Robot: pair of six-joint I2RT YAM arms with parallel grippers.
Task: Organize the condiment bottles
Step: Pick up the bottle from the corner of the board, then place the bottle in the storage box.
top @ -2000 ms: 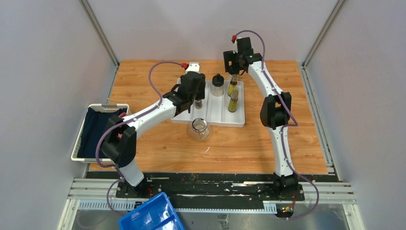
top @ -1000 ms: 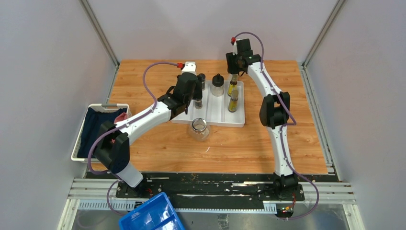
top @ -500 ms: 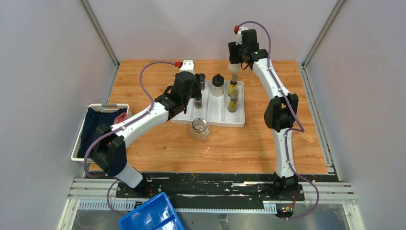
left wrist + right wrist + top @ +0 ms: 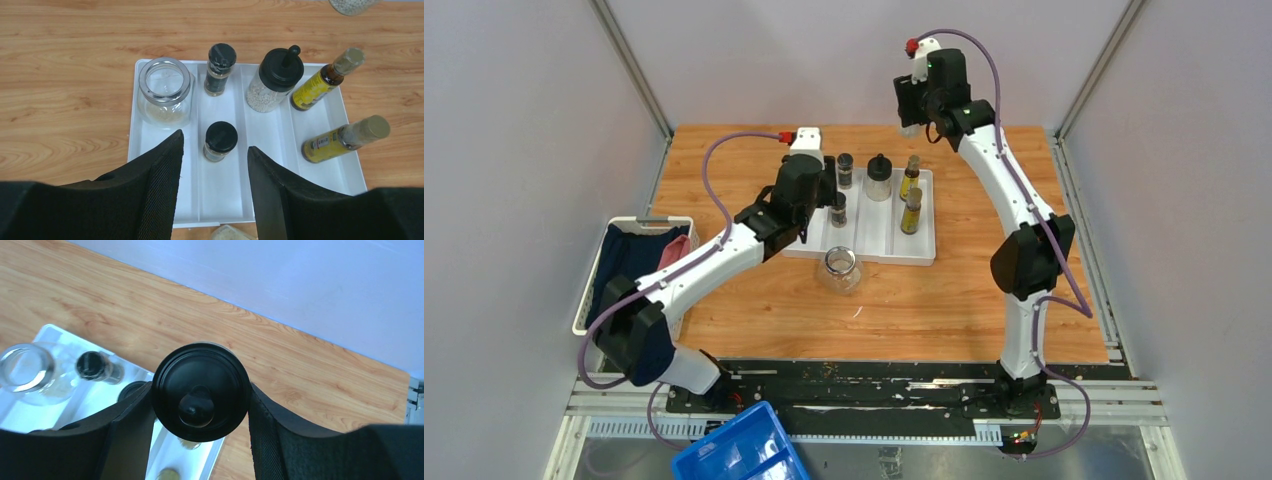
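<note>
My right end effector [image 4: 200, 390] is clamped on a round black-capped bottle [image 4: 200, 382], with a finger pressed against each side of the cap. In the overhead view it hangs at upper centre of the frame, above and beyond the far end of the white tray [image 4: 270, 155]. My left end effector [image 4: 215, 145] is partly spread and holds nothing. It hovers over the near, lower end of the tray in its wrist view.

The tray already holds six pieces:
- A glass jar [image 4: 165, 95] stands in the leftmost compartment.
- Two small shakers [image 4: 220, 67] fill the next compartment, one behind the other.
- A second round bottle [image 4: 275, 80] stands alone in the third.
- Two oil bottles [image 4: 325, 82] are in the rightmost compartment.

I'd call the job roughly three-quarters done. What I judge is left is to set the lifted bottle into the third compartment beside its twin, then fetch the other glass jar [image 4: 839, 270]. That jar stands on the surface [image 4: 1024, 300] just below the tray in the overhead view, and the free spot in the leftmost compartment looks meant for it.
</note>
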